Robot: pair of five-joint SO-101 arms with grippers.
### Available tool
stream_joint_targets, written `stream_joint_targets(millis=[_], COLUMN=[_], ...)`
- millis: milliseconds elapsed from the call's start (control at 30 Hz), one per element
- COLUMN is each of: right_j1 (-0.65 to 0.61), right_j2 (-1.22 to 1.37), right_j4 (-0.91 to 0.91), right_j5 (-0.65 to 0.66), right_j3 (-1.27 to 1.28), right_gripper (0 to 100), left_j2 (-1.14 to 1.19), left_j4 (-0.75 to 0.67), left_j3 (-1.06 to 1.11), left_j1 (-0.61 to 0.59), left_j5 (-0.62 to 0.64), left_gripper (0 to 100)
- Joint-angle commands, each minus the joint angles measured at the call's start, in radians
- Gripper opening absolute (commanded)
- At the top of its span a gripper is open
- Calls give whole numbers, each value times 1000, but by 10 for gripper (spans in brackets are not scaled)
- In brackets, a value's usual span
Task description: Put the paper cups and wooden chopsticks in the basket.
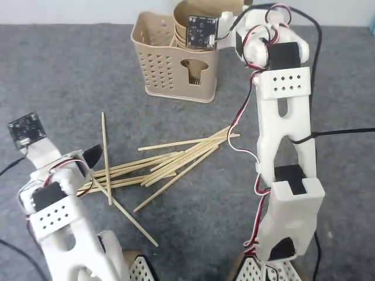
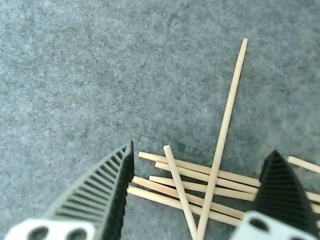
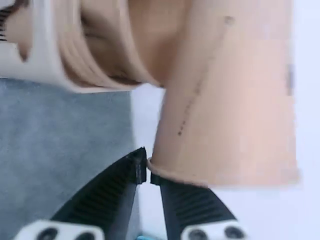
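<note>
My right pincer (image 3: 148, 169) is clamped on the rim of a paper cup (image 3: 225, 95), which hangs just ahead of its tips beside the basket (image 1: 157, 64) and the nested cups (image 3: 100, 55) already inside. To do this well, I judge I should line the cup up over that stack and go lower before letting go, so it doesn't catch the wall and tip out. My left pincer (image 2: 202, 150) hovers with jaws wide apart, the wooden chopsticks (image 2: 190, 192) lying crossed on the grey mat (image 2: 75, 75) between and just beyond its tips.
</note>
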Motion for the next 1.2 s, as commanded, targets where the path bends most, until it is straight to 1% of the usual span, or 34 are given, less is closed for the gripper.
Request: stream_joint_targets(millis=[0, 100, 267, 367, 467, 767, 833, 933, 1067, 1167], right_j1=[10, 7, -13, -18, -18, -12, -12, -10, -12, -8], right_j2=[-25, -24, -18, -15, -4, 28, 28, 28, 27, 27], right_j4=[-116, -125, -127, -124, -125, -124, -124, -107, -67, -67], right_j5=[17, 15, -51, -51, -48, -48, -48, -48, -48, -48], right_j3=[-64, -117, -190, -192, -180, -176, -176, -178, -178, -184], right_gripper=[9, 9, 15, 29, 8, 13, 28, 80, 86, 110], left_j2=[5, 5, 5, 5, 5, 5, 5, 5, 5, 5], left_j4=[-21, -21, -58, -57, -57, -57, -57, -57, -57, -57], left_j3=[-8, -8, 12, 12, 12, 13, 13, 13, 13, 13], left_j1=[9, 11, 11, 11, 11, 12, 12, 12, 12, 12], left_j5=[-14, -14, -14, -14, -14, -14, -14, -14, -14, -14], left_gripper=[378, 378, 378, 378, 378, 378, 378, 378, 378, 378])
